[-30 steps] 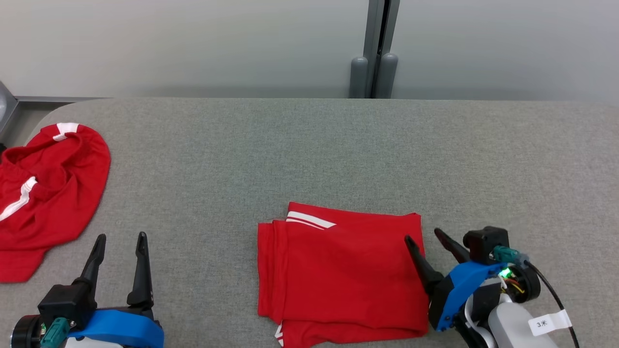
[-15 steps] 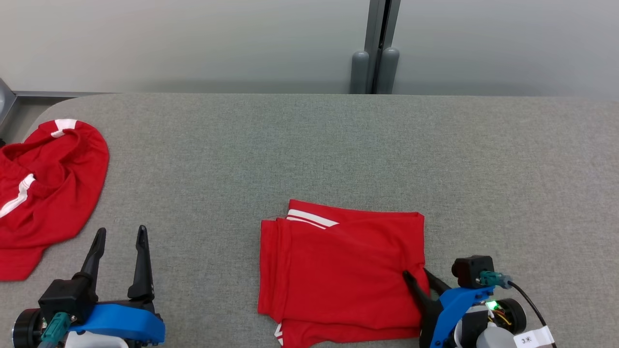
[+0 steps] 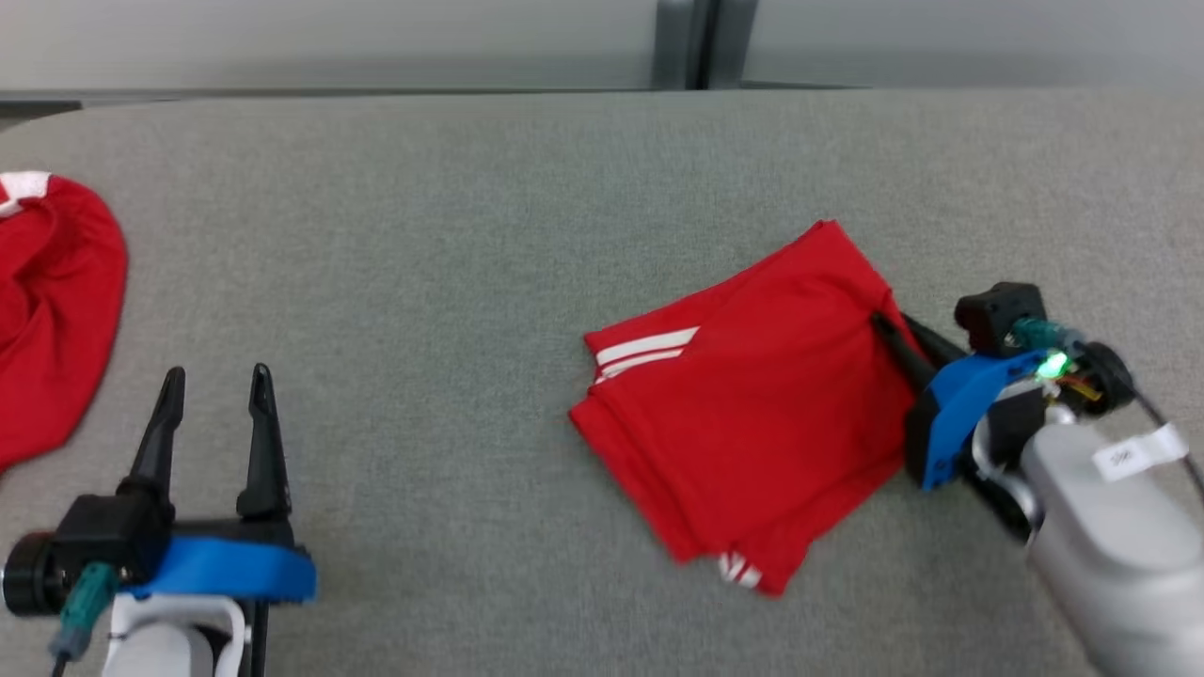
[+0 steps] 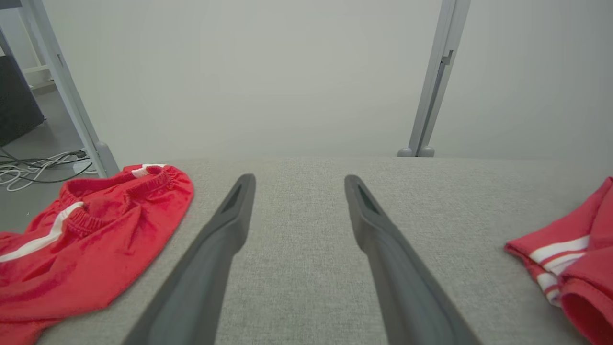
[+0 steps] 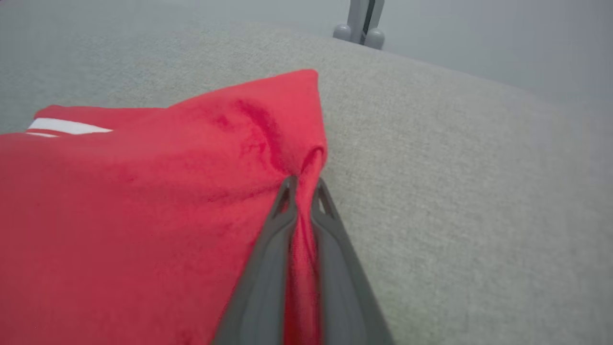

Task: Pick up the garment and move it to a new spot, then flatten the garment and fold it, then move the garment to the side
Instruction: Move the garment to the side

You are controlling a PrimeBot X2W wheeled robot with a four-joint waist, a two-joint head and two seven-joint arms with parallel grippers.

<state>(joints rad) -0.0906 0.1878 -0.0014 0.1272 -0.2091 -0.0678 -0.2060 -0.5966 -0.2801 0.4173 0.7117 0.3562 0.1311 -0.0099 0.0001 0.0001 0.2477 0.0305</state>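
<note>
The folded red garment [image 3: 752,404] with white stripes lies on the grey table, turned at an angle right of the middle. Its right edge is pinched between the fingers of my right gripper [image 3: 889,327], which is shut on the cloth. In the right wrist view the garment [image 5: 143,201] bunches up where my right gripper [image 5: 302,184] clamps it. The garment's striped corner [image 4: 570,258] shows at the right edge of the left wrist view. My left gripper [image 3: 214,381] stands open over bare table at the lower left, and between its fingers [image 4: 225,239] is nothing but table.
A second, crumpled red garment [image 3: 47,310] with white stripes lies at the table's left end, and it is also seen as a red heap [image 4: 91,239] in the left wrist view. A pale wall with grey posts [image 3: 691,42] runs behind the table's far edge.
My right gripper has shut on the garment's right edge and dragged it right and away from me, turning it. The head camera has tilted down. My left gripper has moved a little.
</note>
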